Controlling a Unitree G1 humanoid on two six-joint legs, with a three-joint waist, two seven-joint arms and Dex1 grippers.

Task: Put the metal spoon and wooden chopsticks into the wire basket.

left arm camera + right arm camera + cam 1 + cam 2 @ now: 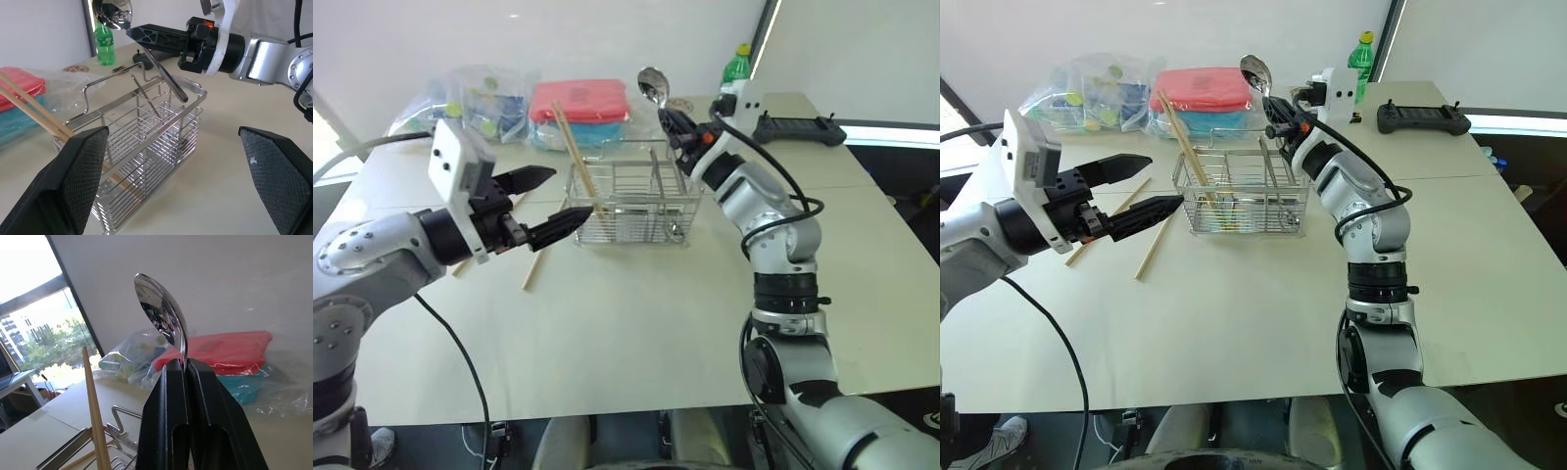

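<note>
Right gripper [677,123] is clamped on the metal spoon [653,86], bowl up, handle angled down over the wire basket [636,201]. Left gripper [544,204] stands wide open and empty just beside the basket. Two wooden chopsticks [576,155] lean inside the basket; others [1154,247] lie on the table [636,323]. Risk: the handle tip may catch a wire divider on release, tipping the spoon out.

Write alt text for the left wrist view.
The right tool holds the metal spoon bowl up, its handle slanting down over the wire basket, where wooden chopsticks lean. The left tool's open fingers frame the view.
</note>
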